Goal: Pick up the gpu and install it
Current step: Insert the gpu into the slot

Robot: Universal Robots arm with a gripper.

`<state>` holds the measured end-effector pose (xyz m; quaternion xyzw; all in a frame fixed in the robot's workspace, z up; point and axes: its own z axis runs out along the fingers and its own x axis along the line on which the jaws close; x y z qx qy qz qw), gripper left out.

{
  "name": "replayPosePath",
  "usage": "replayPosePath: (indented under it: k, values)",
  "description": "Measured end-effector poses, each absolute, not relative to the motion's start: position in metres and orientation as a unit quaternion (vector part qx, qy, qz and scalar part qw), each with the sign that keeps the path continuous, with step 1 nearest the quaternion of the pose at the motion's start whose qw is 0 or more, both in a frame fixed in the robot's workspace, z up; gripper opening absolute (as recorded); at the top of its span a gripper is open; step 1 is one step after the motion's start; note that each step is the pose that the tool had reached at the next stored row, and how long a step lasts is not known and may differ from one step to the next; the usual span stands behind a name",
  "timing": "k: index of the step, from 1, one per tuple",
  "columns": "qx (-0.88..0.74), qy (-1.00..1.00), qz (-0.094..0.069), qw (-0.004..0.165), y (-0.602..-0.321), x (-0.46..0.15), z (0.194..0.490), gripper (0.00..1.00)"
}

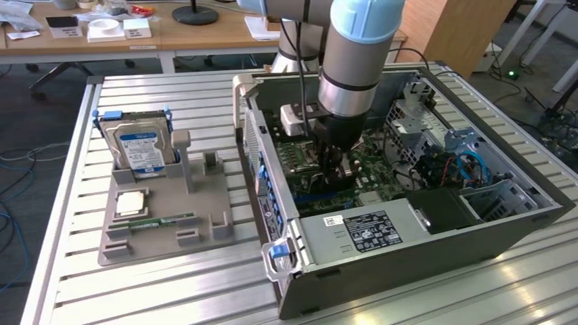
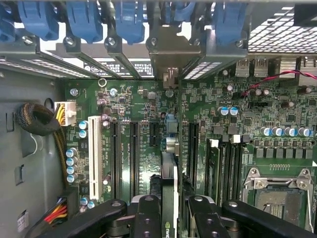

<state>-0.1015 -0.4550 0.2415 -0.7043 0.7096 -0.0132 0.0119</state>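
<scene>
My gripper (image 1: pixel 336 172) reaches down into the open computer case (image 1: pixel 271 176), over the green motherboard (image 1: pixel 380 169). In the wrist view the gpu (image 2: pixel 169 173) shows edge-on between my two black fingers (image 2: pixel 148 218), which are shut on it. The card stands upright over the motherboard (image 2: pixel 143 99), between the long black expansion slots (image 2: pixel 133 153), and its pale metal end bracket (image 2: pixel 168 57) sits at the case's rear slot openings. Whether its lower edge is in a slot is hidden.
On the exterior view's left, a grey holder (image 1: pixel 181 230) carries a blue-labelled hard drive (image 1: pixel 140 145), a processor (image 1: pixel 131 203) and a RAM stick (image 1: pixel 162 222). Inside the case are blue slot clips (image 2: pixel 81 20), a white slot (image 2: pixel 92 156), the CPU socket (image 2: pixel 277 196), cable bundles (image 2: pixel 37 119) and the power supply (image 1: pixel 370 230).
</scene>
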Motion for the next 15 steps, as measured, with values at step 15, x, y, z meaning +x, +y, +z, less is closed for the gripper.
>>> replayPosePath:
  k: [15]
  values:
    - [-0.704, 0.71, -0.013, 0.012, -0.4549, -0.1031, 0.2403, 0.26]
